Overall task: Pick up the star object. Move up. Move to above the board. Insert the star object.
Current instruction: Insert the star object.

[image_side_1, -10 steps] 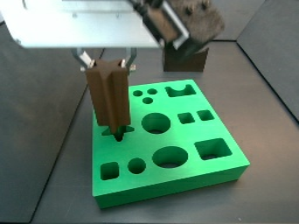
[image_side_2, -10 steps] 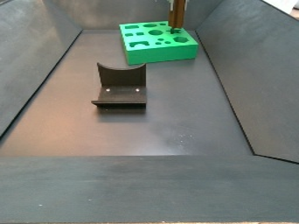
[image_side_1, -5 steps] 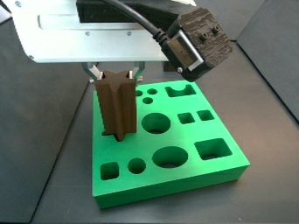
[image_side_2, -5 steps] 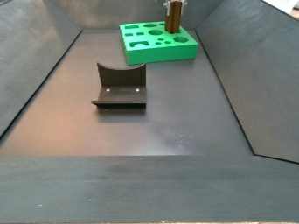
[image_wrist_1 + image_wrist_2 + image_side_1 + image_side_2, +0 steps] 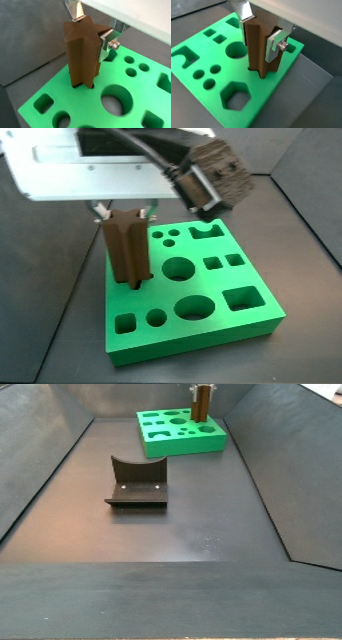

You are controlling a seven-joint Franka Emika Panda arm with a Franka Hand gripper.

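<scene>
The star object (image 5: pixel 81 57) is a tall brown ridged prism standing upright, with its lower end on top of the star hole near the middle of one edge of the green board (image 5: pixel 87 104). My gripper (image 5: pixel 90 27) is shut on its upper part, and the silver fingers (image 5: pixel 107 36) press its sides. Both wrist views show this grip, with the gripper (image 5: pixel 259 30) on the star object (image 5: pixel 259 50) over the board (image 5: pixel 271 95). In a side view the star object (image 5: pixel 130 250) stands at the board's (image 5: pixel 201 336) left side under the gripper (image 5: pixel 127 212). Another side view shows star object (image 5: pixel 202 402) and board (image 5: pixel 187 446) far off.
The fixture (image 5: pixel 136 481), a dark L-shaped bracket with a curved notch, stands on the dark floor in front of the board. Grey walls slope up around the floor. The board has several other open holes: circles, squares, a hexagon (image 5: pixel 236 97) and a crown notch.
The star object has come down onto the star hole since one second ago. The gripper came down with it and still holds it.
</scene>
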